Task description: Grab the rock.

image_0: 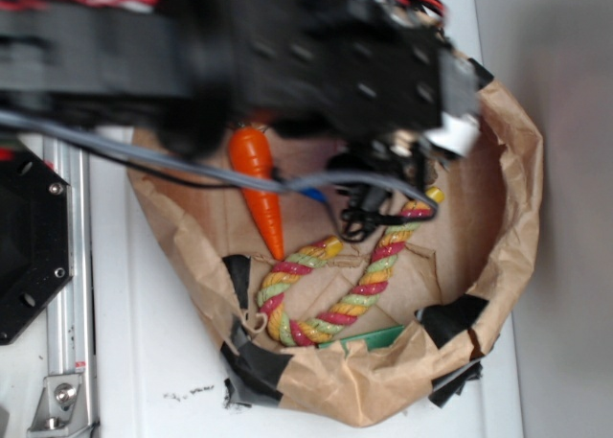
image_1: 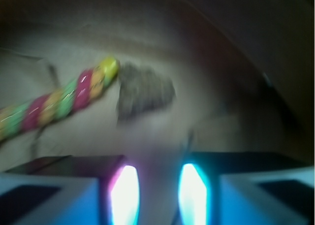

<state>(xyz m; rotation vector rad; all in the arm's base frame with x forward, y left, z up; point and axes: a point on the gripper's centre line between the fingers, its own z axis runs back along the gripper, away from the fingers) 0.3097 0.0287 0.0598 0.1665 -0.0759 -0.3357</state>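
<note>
In the wrist view the rock (image_1: 145, 89), a dark brown, rough lump, lies on the brown paper just ahead of my gripper (image_1: 158, 195). It touches the yellow tip of the striped rope (image_1: 64, 99). My gripper is open, its two glowing fingers (image_1: 124, 193) apart with only paper between them, and it stops short of the rock. From the exterior camera the blurred black arm (image_0: 364, 64) hangs over the back of the paper bag and hides the rock.
A crumpled brown paper bag (image_0: 517, 170) with rolled walls and black tape (image_0: 254, 366) holds everything. Inside lie an orange carrot (image_0: 259, 179), the looped rope (image_0: 326, 285) and a green flat item (image_0: 369, 339). A metal rail (image_0: 67, 294) runs at left.
</note>
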